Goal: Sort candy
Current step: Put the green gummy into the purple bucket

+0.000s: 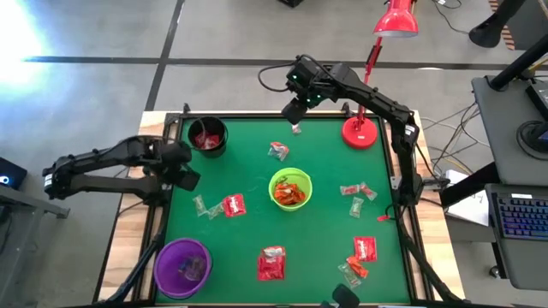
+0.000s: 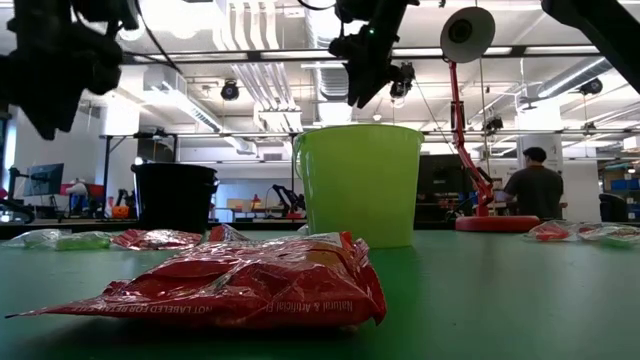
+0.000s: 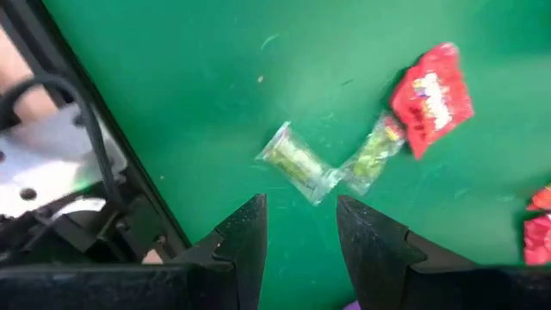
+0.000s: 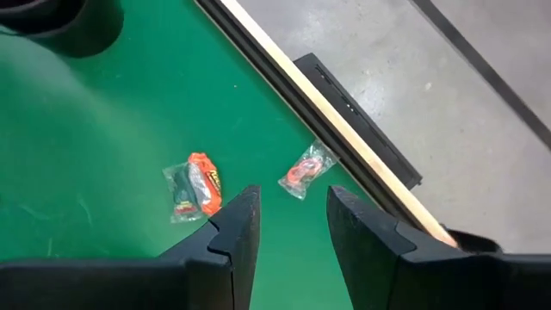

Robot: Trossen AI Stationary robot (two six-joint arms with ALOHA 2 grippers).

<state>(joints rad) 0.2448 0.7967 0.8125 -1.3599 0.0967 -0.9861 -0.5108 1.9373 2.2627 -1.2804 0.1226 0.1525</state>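
Wrapped candy lies scattered on the green table (image 1: 248, 171). Two clear twist wrappers (image 3: 297, 164) and a red packet (image 3: 433, 96) lie near the left edge. My left gripper (image 3: 301, 211) hangs open above them, pointing down, with nothing between its fingers; in the high view it is at the table's left edge (image 1: 184, 175). My right gripper (image 4: 293, 200) is open high over the far edge (image 1: 295, 111), above a small clear wrapper with red inside (image 4: 306, 170) and an orange one (image 4: 194, 187). The black bowl (image 1: 208, 135), lime-green bowl (image 1: 290, 189) and purple bowl (image 1: 181, 267) each hold some candy.
A red desk lamp stands on its base (image 1: 360, 130) at the far right corner. More red packets lie near the front edge (image 1: 272, 263) and at the right (image 1: 365, 248). Beyond the far edge the table's wooden rim (image 4: 362, 155) drops to the floor. A person (image 2: 533, 185) stands far behind.
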